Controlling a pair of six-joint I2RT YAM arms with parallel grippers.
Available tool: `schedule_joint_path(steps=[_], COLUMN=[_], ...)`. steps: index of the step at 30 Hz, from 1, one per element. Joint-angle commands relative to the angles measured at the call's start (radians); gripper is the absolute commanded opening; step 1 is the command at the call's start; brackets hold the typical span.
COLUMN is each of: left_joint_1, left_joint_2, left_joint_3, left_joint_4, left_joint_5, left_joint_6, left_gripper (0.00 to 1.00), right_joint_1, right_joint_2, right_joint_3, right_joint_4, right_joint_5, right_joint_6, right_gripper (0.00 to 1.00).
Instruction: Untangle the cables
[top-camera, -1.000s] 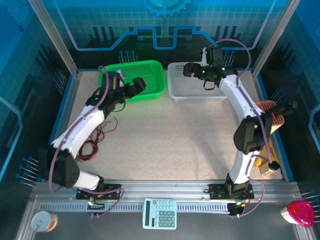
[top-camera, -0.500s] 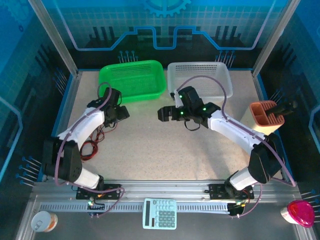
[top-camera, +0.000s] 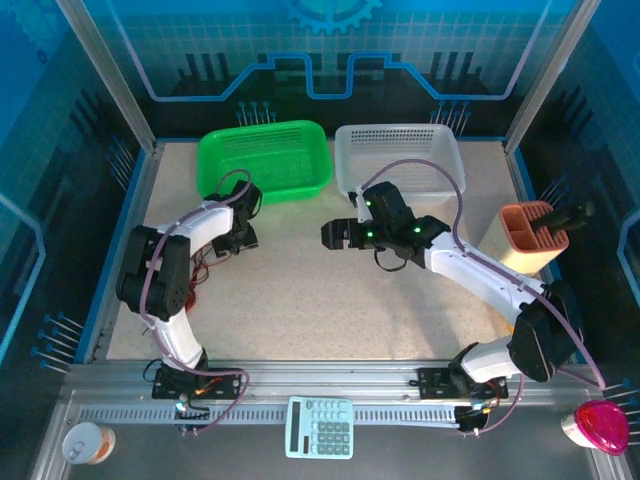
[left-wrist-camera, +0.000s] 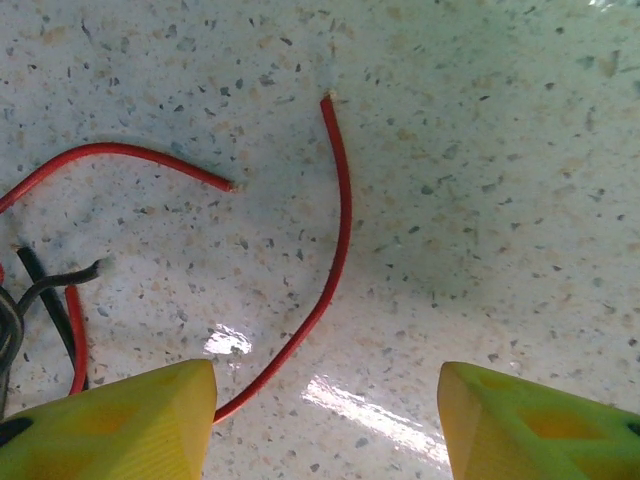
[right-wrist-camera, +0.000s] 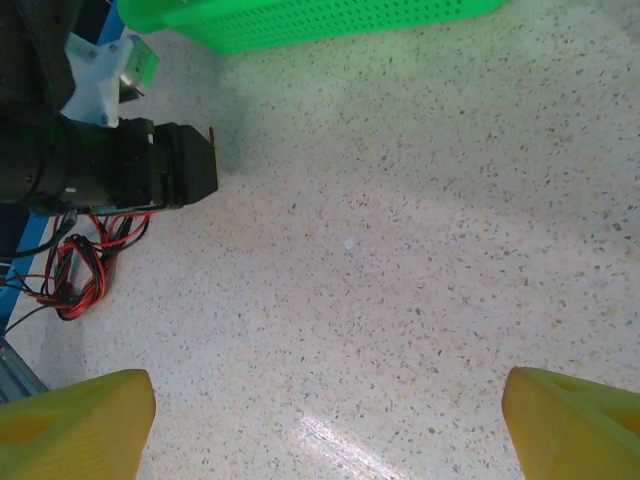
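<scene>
Lining up a pick: hovering left claw (left-wrist-camera: 325, 410), part-open and empty, astride a red cable (left-wrist-camera: 345, 210) on the desk (left-wrist-camera: 520, 180); holding right claw (right-wrist-camera: 325, 420) wide, empty. Probably needing lowering, then pinching.

Speckled tabletop (left-wrist-camera: 480, 150): smooth, stone-like, glossy under the lamps. Cables (left-wrist-camera: 343, 225): thin, with smooth, slightly shiny red or black plastic sheaths. Left gripper fingers (left-wrist-camera: 120, 420): matt yellow plastic. Green basket (right-wrist-camera: 300, 15): perforated plastic. Front rail (top-camera: 330, 375): grey metal, dull sheen.
</scene>
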Motion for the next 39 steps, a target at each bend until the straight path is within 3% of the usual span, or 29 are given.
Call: schedule_joint_path(steps=[1,11,19,25,28,32,39], left_joint_1=[0.005,0.039,0.039,0.039,0.030,-0.039,-0.272], left_joint_2=[0.021,0.044,0.047,0.036,-0.007,-0.109,-0.182], left_joint_3=[0.022,-0.043,-0.058,-0.061,-0.067,-0.046,0.081], left_joint_4=[-0.017,0.055,0.077,0.066,0.060,0.043,0.031], left_joint_5=[-0.036,-0.015,-0.005,0.023,0.073,0.178,0.263], left_joint_6=[0.030,0.037,0.047,0.060,0.073,0.108,0.163], left_gripper=[0.61,0.56,0.32,0.00,0.00,0.00,0.00], right_joint_1=[0.004,0.003,0.004,0.003,0.003,-0.001,-0.056], right_joint_2=[-0.032,-0.062,-0.097,-0.119,-0.128,-0.125,-0.114], right_joint_3=[0.007,0.019,0.031,0.035,0.034,0.026,0.000], right_joint_4=[-0.012,-0.039,-0.058,-0.068,-0.073,-0.074,-0.062], right_joint_5=[0.028,0.053,0.076,0.093,0.101,0.101,0.081], right_joint_6=[-0.004,-0.003,-0.004,-0.007,-0.015,-0.026,-0.038], right_gripper=[0.91,0.91,0.91,0.91,0.91,0.91,0.92])
